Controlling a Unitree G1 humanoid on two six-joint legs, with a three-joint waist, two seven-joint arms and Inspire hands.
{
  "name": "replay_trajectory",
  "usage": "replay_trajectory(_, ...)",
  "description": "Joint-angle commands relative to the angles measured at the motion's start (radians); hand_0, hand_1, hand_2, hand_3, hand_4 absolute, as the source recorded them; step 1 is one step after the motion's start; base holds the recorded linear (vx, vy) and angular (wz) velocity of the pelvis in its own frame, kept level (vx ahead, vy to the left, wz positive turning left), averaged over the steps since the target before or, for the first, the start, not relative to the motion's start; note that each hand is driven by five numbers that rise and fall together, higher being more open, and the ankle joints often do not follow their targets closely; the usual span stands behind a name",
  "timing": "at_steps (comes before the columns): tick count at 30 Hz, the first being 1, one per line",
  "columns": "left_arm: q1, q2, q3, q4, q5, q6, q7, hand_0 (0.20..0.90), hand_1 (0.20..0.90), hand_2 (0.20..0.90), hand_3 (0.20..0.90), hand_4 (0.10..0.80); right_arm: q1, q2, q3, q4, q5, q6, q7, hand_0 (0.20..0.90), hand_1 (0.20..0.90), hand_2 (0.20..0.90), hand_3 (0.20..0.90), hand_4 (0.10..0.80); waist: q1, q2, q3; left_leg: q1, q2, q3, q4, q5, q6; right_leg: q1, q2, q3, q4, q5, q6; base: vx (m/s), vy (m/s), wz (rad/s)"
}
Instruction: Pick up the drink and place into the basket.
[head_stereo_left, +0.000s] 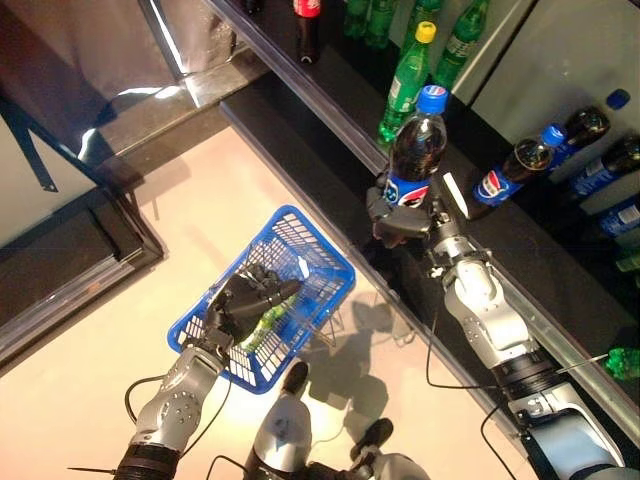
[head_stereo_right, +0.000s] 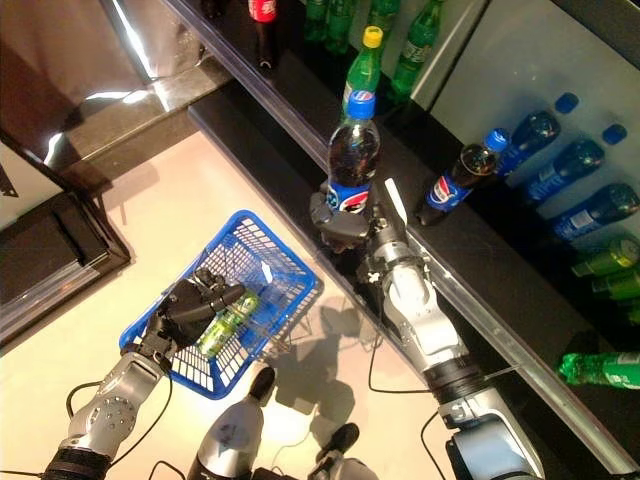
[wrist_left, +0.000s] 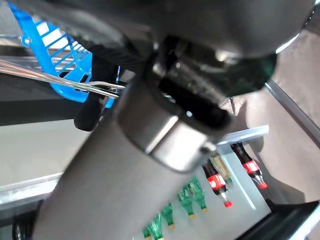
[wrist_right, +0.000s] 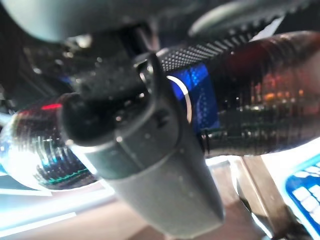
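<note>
My right hand (head_stereo_left: 400, 217) is shut on a dark cola bottle (head_stereo_left: 416, 150) with a blue cap and blue label, holding it upright at the front edge of the black shelf (head_stereo_left: 330, 110). The bottle also shows in the right wrist view (wrist_right: 260, 95), with my fingers (wrist_right: 150, 150) curled round it. My left hand (head_stereo_left: 245, 300) is shut on the thin wire handles (wrist_left: 60, 82) of the blue basket (head_stereo_left: 320, 245), which hangs above the floor to the left of the shelf. A green drink (head_stereo_right: 225, 320) lies inside the basket.
Green bottles (head_stereo_left: 405, 85) and more dark cola bottles (head_stereo_left: 520, 165) stand on the shelf behind the held one. Red-capped cola bottles (head_stereo_left: 305, 25) stand further left. A green bottle (head_stereo_right: 600, 368) lies at the right. A dark cabinet (head_stereo_left: 70, 240) stands at the left.
</note>
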Motion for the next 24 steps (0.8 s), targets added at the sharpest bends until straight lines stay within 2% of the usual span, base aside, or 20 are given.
replay_trajectory(1,-0.059,0.035,-0.059,-0.352,-0.12,-0.172,-0.244,0.3,0.3,0.3,0.2,0.1,0.001,0.026,0.081,-0.149,-0.007,-0.168,-0.001,0.3,0.3,0.3,0.2,0.1,-0.002,-0.027,-0.403,0.013,-0.005,0.029,-0.049,-0.019,-0.005,-0.01,-0.06,-0.022,0.045,-0.009,0.061,0.0,0.0,0.0)
replay_trajectory(24,-0.092,0.005,-0.099,-0.544,-0.186,-0.183,-0.338,0.3,0.3,0.3,0.2,0.1,0.017,0.097,0.254,-0.084,-0.086,-0.124,0.042,0.3,0.3,0.3,0.2,0.1,0.022,-0.032,-0.415,0.004,-0.01,0.002,-0.049,-0.012,-0.007,-0.01,-0.049,-0.016,0.052,-0.025,0.06,0.001,-0.001,0.01)
